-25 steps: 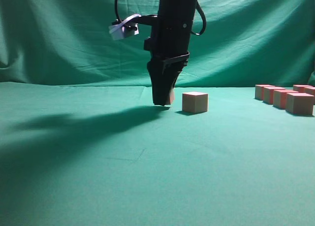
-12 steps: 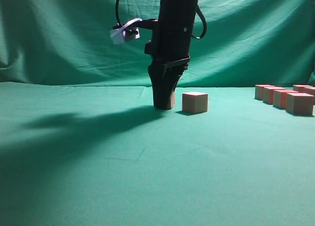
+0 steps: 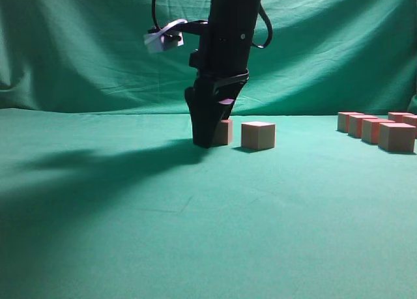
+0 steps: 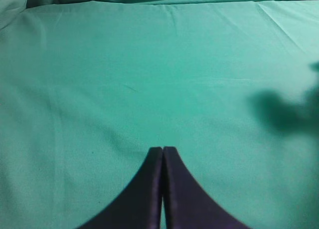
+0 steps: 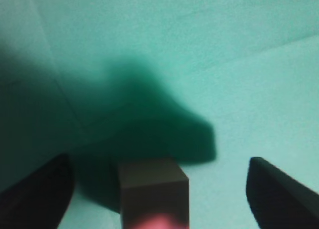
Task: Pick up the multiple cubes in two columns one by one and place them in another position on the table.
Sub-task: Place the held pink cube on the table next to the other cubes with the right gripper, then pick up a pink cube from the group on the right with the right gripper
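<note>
My right gripper (image 3: 206, 140) stands upright on the green table (image 3: 195, 234), its jaws spread wide. Between them a salmon cube (image 3: 224, 131) rests on the cloth, partly hidden by the near finger. In the right wrist view that cube (image 5: 152, 194) sits in shadow in the gap of the right gripper (image 5: 158, 161), and neither finger touches it. A second cube (image 3: 258, 135) stands just to the right. Several more cubes (image 3: 378, 131) form two columns at the far right. My left gripper (image 4: 162, 149) is shut over bare cloth with nothing in it.
A green cloth backdrop (image 3: 78, 45) hangs behind the table. The right arm throws a broad shadow (image 3: 98, 162) to the left over the cloth. A white tag (image 3: 163, 38) sticks out of the arm high up.
The right gripper's jaws have parted and let go of the cube, which now sits on the cloth. The near finger swung left in the exterior view.
</note>
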